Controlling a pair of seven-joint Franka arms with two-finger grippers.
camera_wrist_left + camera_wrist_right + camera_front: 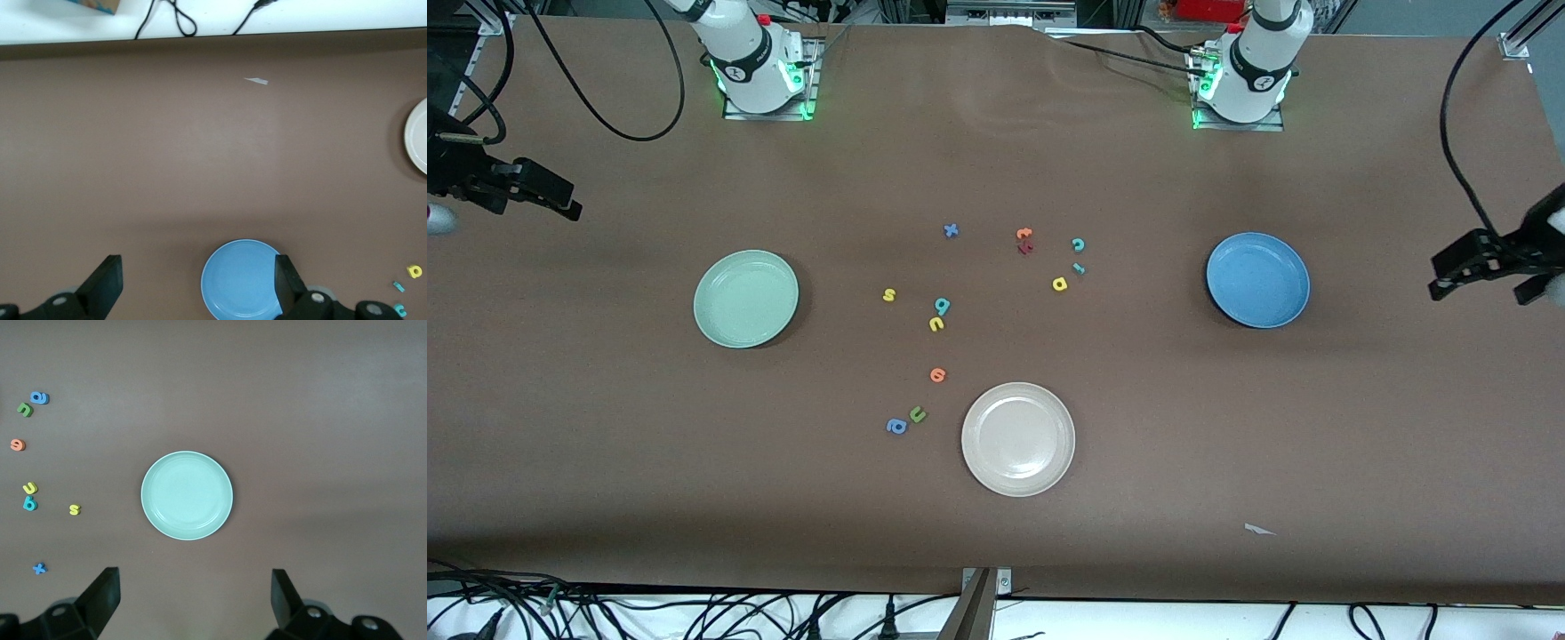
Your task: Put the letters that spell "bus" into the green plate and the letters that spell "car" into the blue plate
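Note:
The green plate lies toward the right arm's end and holds nothing. The blue plate lies toward the left arm's end, also bare. Mid-table lie the yellow s, teal b and yellow u. Closer to the blue plate lie the teal c, teal r and yellow a. My right gripper hangs open at its table end, outside the green plate. My left gripper hangs open at its end, outside the blue plate.
A cream-white plate sits nearer the front camera. Beside it lie an orange letter, a green u and a blue round letter. A blue x and orange letters lie farther back. A paper scrap lies near the front edge.

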